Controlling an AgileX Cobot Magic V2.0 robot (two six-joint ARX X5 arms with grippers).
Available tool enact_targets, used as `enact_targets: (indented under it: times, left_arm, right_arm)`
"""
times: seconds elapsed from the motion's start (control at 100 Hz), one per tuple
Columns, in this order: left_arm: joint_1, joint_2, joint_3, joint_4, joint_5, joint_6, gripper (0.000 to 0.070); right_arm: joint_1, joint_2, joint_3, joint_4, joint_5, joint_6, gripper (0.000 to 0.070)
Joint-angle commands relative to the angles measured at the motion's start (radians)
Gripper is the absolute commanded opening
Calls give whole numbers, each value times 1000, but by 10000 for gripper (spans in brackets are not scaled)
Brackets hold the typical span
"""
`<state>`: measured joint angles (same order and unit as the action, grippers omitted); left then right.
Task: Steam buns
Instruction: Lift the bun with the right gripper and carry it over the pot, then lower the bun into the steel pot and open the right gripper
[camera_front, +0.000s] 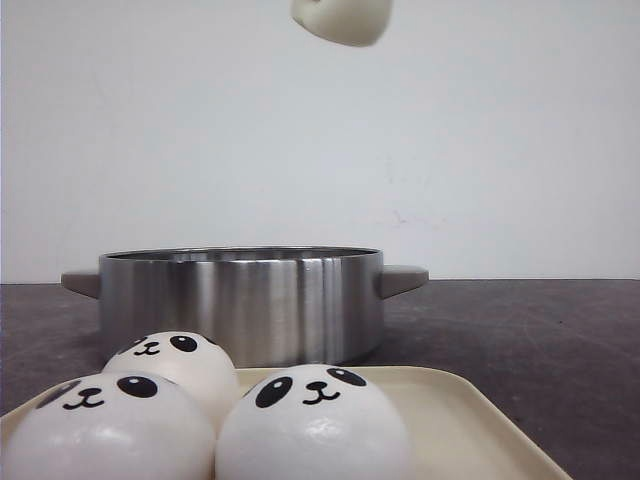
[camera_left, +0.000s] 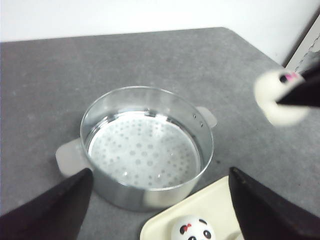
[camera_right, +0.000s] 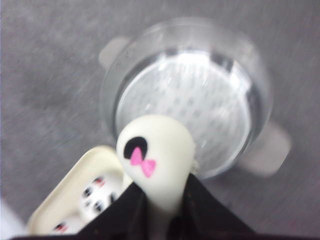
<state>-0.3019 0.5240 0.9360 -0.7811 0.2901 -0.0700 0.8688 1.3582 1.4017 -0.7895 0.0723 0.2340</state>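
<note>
My right gripper (camera_right: 162, 200) is shut on a white panda bun (camera_right: 157, 160) with a pink bow, squeezed between the fingers and held high above the steel steamer pot (camera_right: 190, 100). That bun shows at the top edge of the front view (camera_front: 342, 20) and in the left wrist view (camera_left: 280, 97). Three panda buns (camera_front: 310, 425) sit on the cream tray (camera_front: 470, 420) in front of the pot (camera_front: 240, 300). My left gripper (camera_left: 160, 210) is open and empty, above the pot's near side (camera_left: 145, 145) and the tray (camera_left: 200, 210).
The pot holds only a perforated steamer plate (camera_left: 142, 150) and has two grey side handles (camera_front: 402, 278). The dark grey table (camera_front: 540, 340) runs to a white wall behind. One bun (camera_left: 192, 229) on the tray has a red bow.
</note>
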Motion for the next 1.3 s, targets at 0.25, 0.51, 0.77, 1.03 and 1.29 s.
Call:
enact_targets:
  times: [0.25, 0.51, 0.77, 1.03, 1.29]
  left_arm:
    - [-6, 14, 13, 9, -3, 5, 516]
    - [-6, 14, 13, -2, -3, 6, 516]
    - [-6, 18, 13, -12, -5, 6, 516]
    - [-6, 19, 13, -13, -5, 6, 516]
    - [-6, 19, 13, -13, -5, 6, 516]
  right_arm:
    - [-110, 326, 166, 72, -25, -224, 0]
    - [-174, 537, 171, 231, -130, -216, 0]
    - [-199, 665, 171, 298, -126, -215, 0]
    - [-217, 710, 171, 289, -92, -182, 38]
    - [-218, 710, 171, 289, -64, -181, 490]
